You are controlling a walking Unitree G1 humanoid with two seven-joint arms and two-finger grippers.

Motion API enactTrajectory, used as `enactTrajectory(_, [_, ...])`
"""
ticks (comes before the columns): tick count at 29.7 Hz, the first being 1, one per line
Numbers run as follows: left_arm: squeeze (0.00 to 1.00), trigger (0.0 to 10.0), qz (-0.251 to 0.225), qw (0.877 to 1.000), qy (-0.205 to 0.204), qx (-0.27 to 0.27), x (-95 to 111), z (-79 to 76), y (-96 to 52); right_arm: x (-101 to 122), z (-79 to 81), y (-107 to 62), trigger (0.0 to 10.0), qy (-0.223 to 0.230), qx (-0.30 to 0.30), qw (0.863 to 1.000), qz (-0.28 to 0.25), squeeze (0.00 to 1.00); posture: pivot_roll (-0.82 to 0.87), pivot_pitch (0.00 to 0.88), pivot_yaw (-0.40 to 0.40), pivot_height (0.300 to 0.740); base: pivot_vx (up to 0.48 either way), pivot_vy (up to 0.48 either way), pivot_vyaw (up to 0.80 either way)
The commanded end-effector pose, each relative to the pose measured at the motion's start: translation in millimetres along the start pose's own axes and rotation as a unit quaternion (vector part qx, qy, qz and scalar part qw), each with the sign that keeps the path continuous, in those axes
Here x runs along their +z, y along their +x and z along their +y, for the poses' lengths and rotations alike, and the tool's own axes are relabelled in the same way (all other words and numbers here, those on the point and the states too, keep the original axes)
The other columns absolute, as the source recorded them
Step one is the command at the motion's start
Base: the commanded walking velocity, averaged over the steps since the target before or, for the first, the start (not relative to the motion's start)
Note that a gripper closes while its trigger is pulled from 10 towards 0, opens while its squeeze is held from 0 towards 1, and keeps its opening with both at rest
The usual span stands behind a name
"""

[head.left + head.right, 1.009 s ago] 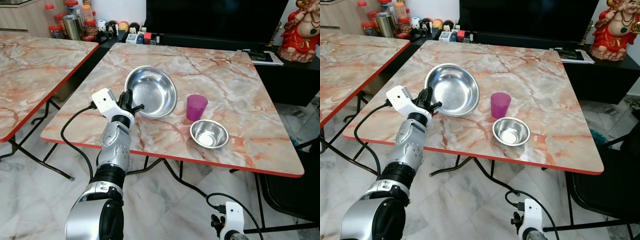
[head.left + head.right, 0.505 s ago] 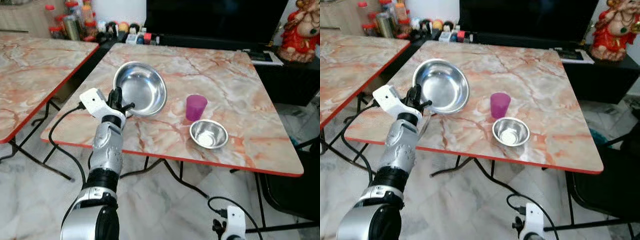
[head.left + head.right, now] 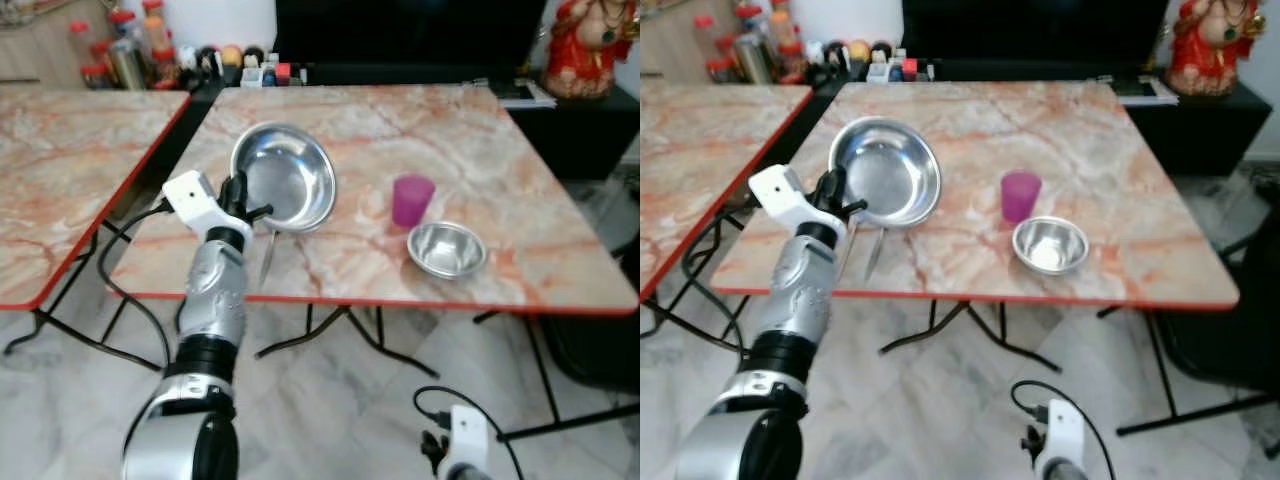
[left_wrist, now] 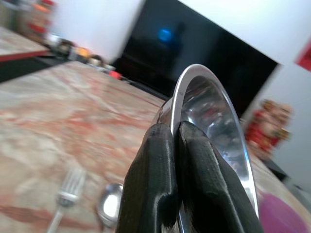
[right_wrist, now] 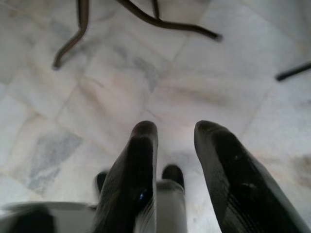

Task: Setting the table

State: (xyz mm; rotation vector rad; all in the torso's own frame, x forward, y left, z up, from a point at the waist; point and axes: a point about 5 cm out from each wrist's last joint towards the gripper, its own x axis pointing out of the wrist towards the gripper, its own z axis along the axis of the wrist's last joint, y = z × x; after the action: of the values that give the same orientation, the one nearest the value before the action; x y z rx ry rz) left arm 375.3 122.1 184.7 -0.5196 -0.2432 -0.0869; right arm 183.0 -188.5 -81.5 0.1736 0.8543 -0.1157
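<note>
The left end effector point(image 3: 243, 198) is clamped on the near-left rim of the big bowl point(image 3: 288, 178), which is tipped up, the whole bowl lifted clear of the table point(image 3: 560, 230). The grip is a thin pinch on smooth steel at one edge, so the bowl could swivel or slip out and clatter down; under it lie a fork point(image 4: 65, 191) and spoon point(image 4: 109, 206), which a dropped bowl would likely knock askew or off the near edge. Right of the bowl stands a purple cup point(image 3: 412, 200), upright and apart from it, and just nearer and further right sits a small bowl point(image 3: 447, 249); a wide swing of the big bowl to the right could topple the cup. The right end effector point(image 5: 177, 170) hangs idle over the floor point(image 5: 204, 82), fingers apart and empty. The table is glossy marble-patterned laminate with a red edge on folding metal legs, probably slippery for steelware. A second like table point(image 3: 60, 170) stands to the left, jars point(image 3: 120, 55) and small items line the far wall, a dark screen is beyond the table, and a red figurine point(image 3: 580, 45) sits far right.
</note>
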Motion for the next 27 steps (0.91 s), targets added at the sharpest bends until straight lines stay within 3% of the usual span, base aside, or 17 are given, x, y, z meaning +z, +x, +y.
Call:
enactTrajectory(1, [0.0, 10.0, -0.017, 1.0, 0.012, 0.0, 12.8, 3.5, 2.6, 1.9, 6.4, 1.3, 10.0, 0.001, 0.005, 1.0, -0.003, 0.0, -0.06, 0.0, 0.007, 0.736, 0.0, 0.48, 0.0])
enactTrajectory(20, [0.0, 10.0, -0.019, 1.0, 0.023, -0.003, 18.6, 1.7, 2.5, 1.8, 13.1, 2.3, 10.0, 0.001, 0.012, 1.0, 0.0, 0.0, -0.04, 0.0, 0.006, 0.736, 0.0, 0.48, 0.0])
enactTrajectory(27, [0.0, 10.0, -0.015, 1.0, 0.025, -0.006, 17.5, -0.6, 1.3, 0.7, 13.6, 1.8, 10.0, -0.002, 0.013, 1.0, -0.002, 0.0, -0.04, 0.0, 0.009, 0.736, 0.0, 0.48, -0.32])
